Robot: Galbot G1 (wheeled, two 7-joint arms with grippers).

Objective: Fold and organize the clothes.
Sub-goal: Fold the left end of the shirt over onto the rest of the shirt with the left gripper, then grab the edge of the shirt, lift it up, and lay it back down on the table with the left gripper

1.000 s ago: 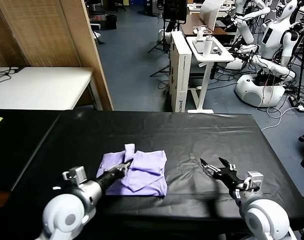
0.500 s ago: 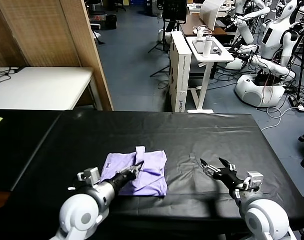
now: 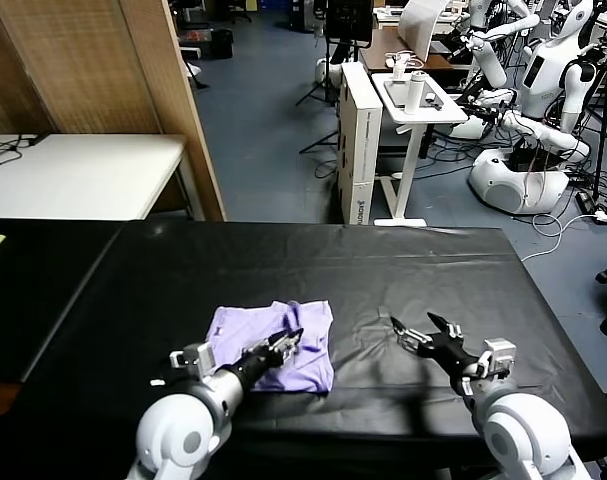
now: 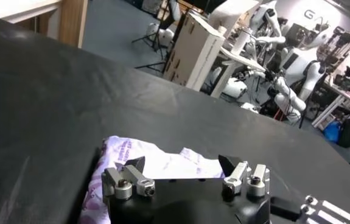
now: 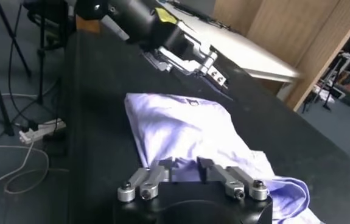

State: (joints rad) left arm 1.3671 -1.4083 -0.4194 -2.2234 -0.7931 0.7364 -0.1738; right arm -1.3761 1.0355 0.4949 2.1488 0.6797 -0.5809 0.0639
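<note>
Shirt point(image 3: 273, 343) lying bunched near table point(image 3: 133, 270) front edge, centre-left. Left gripper point(image 3: 288, 341) hovering over it, jaws slightly parted, holding nothing visible. Right gripper point(image 3: 420, 331) waiting beside, spread wide. Advice: releasing fully, lifting straight, avoiding snagging fold.

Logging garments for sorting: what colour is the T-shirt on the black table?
Light lavender-purple T-shirt, with purple printing; clearest in the head view.
</note>
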